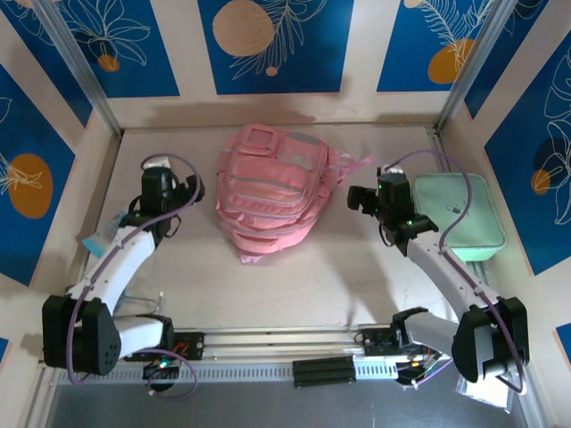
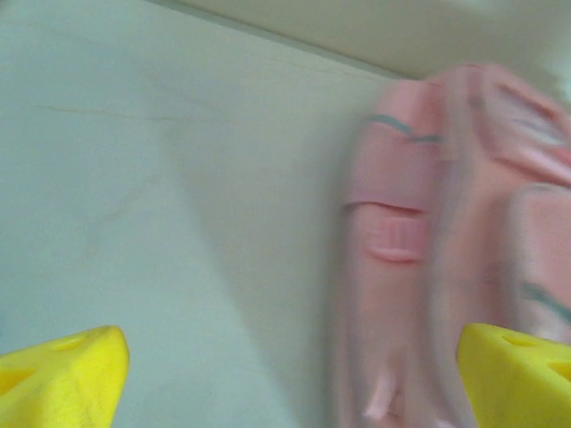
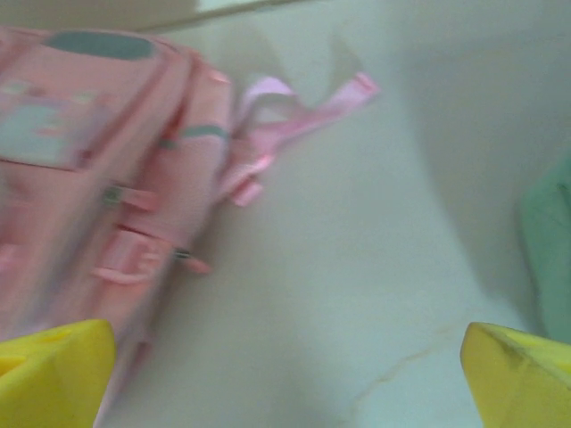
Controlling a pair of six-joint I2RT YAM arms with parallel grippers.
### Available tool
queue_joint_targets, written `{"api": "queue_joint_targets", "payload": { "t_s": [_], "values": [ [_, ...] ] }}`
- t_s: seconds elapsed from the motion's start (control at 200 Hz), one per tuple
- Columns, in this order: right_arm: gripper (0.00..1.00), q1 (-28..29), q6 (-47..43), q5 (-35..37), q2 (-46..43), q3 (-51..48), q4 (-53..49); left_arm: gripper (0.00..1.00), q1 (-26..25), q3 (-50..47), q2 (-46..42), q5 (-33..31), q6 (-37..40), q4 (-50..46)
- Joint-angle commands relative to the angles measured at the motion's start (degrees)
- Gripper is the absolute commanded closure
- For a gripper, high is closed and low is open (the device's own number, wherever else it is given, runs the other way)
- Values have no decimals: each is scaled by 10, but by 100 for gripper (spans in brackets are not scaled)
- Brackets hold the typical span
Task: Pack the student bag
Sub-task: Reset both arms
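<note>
The student bag (image 1: 272,192), a large pink backpack with grey-trimmed pockets, lies flat in the middle of the table with its straps (image 1: 357,165) trailing to the right. My left gripper (image 1: 174,178) hovers just left of the bag, open, with nothing between its yellow fingertips (image 2: 62,374). In the left wrist view the bag (image 2: 446,223) lies to the right, below the left gripper (image 2: 290,374). My right gripper (image 1: 375,192) hovers just right of the bag, also open and empty. In the right wrist view the bag (image 3: 98,178) and its straps (image 3: 303,111) lie to the left of the right gripper (image 3: 285,374).
A flat mint-green case (image 1: 459,214) lies at the right, partly under my right arm, and its edge (image 3: 549,241) shows in the right wrist view. A small blue and white item (image 1: 98,239) sits by the left arm. Walls close the table on three sides.
</note>
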Motion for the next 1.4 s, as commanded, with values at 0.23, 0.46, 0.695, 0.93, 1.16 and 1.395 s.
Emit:
{"api": "queue_joint_targets", "payload": {
  "t_s": [0.23,0.46,0.695,0.93,1.16,1.395],
  "values": [
    [1,-4,-139,70,47,-145,248,0,19,-167,15,-202,149,257],
    [1,-54,-170,-46,80,-185,363,0,50,-229,82,-69,213,411],
    [1,-121,-161,-174,98,-195,434,0,67,-257,104,69,226,523],
    [1,-144,-156,-260,141,-172,465,0,67,-281,160,71,216,629],
    [1,-138,-164,-271,227,-206,610,0,66,-284,176,56,214,648],
    [1,-159,-144,-301,229,-186,574,0,60,-286,218,82,231,693]
  ]
}}
